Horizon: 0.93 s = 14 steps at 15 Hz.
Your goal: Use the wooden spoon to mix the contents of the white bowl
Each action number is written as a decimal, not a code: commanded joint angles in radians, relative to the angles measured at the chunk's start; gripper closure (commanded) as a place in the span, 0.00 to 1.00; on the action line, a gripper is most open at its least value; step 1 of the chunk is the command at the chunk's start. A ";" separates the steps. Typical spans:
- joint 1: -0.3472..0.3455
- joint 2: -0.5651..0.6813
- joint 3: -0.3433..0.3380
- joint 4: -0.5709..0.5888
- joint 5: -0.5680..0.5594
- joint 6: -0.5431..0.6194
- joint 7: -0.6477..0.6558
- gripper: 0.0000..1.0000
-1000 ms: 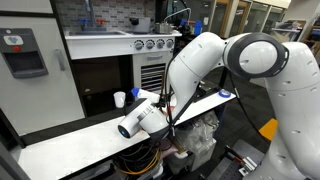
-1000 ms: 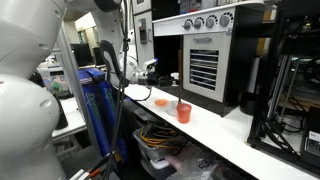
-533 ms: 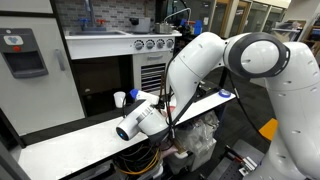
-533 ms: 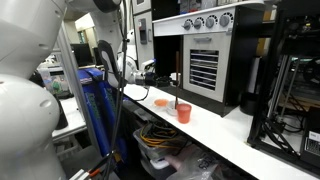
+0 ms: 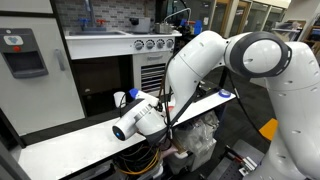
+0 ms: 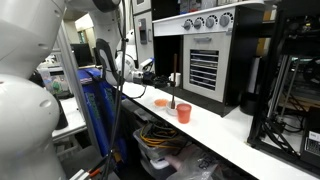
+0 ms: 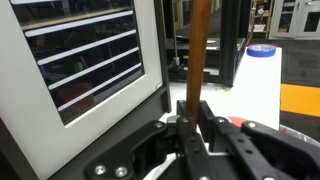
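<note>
Fingers [image 7: 183, 126]: narrow, clamped on the shaft of the wooden spoon [image 7: 200, 50]. In the wrist view the shaft runs straight out from between them.
Gripper [image 7: 195, 128]: you hold the spoon well down its length, and a long run of shaft sticks out past the fingertips.
Spoon head: out of frame in the wrist view, so I can't tell which end points away from the fingers.
White bowl: I can make it out in the second exterior view, next to the red cup. Its contents don't show.
Beyond the fingers: oven front and a blue tape roll [image 7: 262, 50]. The white bowl sits under the shaft.
Other dishes: an exterior view shows an orange dish [image 6: 161, 101] and a red cup [image 6: 184, 113] on the counter. Neither is your target, and nor is the white cup [image 5: 120, 99].
Step in hand, my read: stirring with the spoon in the bowl.
Do it well: keep the bowl in view as you stir, and keep the shaft near vertical.
Stir: keep the head down in the bowl and make small slow circles inside the rim.
Risk: the bowl is shallow, so a side push on its wall probably slides or tips it.
Grip: keep it firm, since a loose shaft may pivot between the pads.
</note>
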 commanded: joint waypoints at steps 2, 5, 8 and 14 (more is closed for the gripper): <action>-0.016 -0.017 0.012 -0.002 0.024 0.062 0.031 0.97; -0.016 -0.020 0.005 -0.019 0.013 0.060 0.030 0.97; -0.018 -0.025 -0.007 -0.045 -0.011 0.051 0.025 0.97; -0.027 -0.021 -0.043 -0.111 -0.077 0.019 0.011 0.97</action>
